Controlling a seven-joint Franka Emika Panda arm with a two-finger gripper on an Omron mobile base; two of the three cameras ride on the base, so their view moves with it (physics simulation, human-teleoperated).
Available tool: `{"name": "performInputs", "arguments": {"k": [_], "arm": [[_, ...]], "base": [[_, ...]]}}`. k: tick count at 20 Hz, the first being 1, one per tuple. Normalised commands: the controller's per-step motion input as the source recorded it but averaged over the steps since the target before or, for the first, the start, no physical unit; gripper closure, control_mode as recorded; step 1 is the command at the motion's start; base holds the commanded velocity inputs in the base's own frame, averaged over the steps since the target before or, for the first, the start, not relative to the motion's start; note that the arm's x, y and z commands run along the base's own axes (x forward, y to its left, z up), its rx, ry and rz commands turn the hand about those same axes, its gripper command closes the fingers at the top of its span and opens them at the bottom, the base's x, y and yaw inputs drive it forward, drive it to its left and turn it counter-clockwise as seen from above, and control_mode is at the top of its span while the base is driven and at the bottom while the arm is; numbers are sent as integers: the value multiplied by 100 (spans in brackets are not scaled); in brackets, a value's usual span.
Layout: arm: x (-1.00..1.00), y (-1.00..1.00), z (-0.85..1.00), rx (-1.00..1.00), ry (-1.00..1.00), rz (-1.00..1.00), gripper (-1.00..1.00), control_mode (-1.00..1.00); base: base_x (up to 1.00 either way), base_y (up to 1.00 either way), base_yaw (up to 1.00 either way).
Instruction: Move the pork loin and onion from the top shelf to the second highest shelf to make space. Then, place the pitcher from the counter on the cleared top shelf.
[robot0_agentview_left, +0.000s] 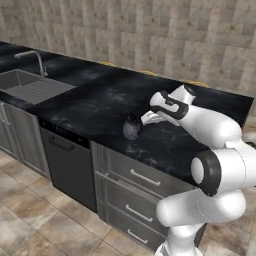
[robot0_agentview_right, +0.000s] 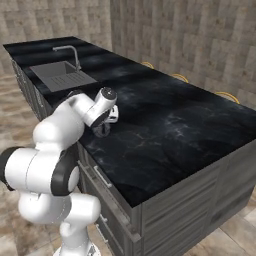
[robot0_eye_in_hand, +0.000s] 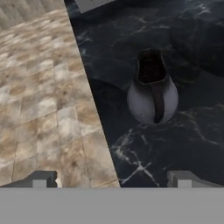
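Note:
The pitcher (robot0_agentview_left: 132, 127) (robot0_eye_in_hand: 152, 92), a light grey jug with a dark loop handle, stands upright on the black marbled counter (robot0_agentview_left: 95, 95) (robot0_agentview_right: 170, 135) close to its front edge. My gripper (robot0_agentview_left: 148, 119) (robot0_eye_in_hand: 113, 180) hovers just beside and above it, open, with nothing between its fingers. In the hand view the handle faces the camera and the pitcher sits right of centre, beyond the fingertips (robot0_eye_in_hand: 183, 178). In the right base view my hand partly hides the pitcher (robot0_agentview_right: 102, 131). The pork loin, onion, top shelf and second highest shelf are out of view.
A sink (robot0_agentview_left: 30, 86) with a faucet (robot0_agentview_left: 36, 59) lies at the counter's left end. Below the counter edge are grey drawers with bar handles (robot0_agentview_left: 145, 177) and a dark dishwasher front (robot0_agentview_left: 67, 160). A tiled wall runs behind; the tiled floor (robot0_eye_in_hand: 39, 100) lies in front.

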Motion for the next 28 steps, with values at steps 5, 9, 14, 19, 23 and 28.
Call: {"name": "performInputs", "arguments": {"k": [5,9,14,19,23,28], "arm": [[23,4,-30,-1,-4,0,-100,-100],[23,0,-26,0,-8,3,-100,-100],[29,0,-21,0,-8,6,-100,-100],[31,0,-20,0,-5,6,-100,-100],[35,0,-16,0,0,5,-100,-100],[37,0,-18,0,0,5,-100,-100]], "base": [[0,0,0],[0,0,0],[0,0,0],[0,0,0],[0,0,0],[0,0,0]]}}
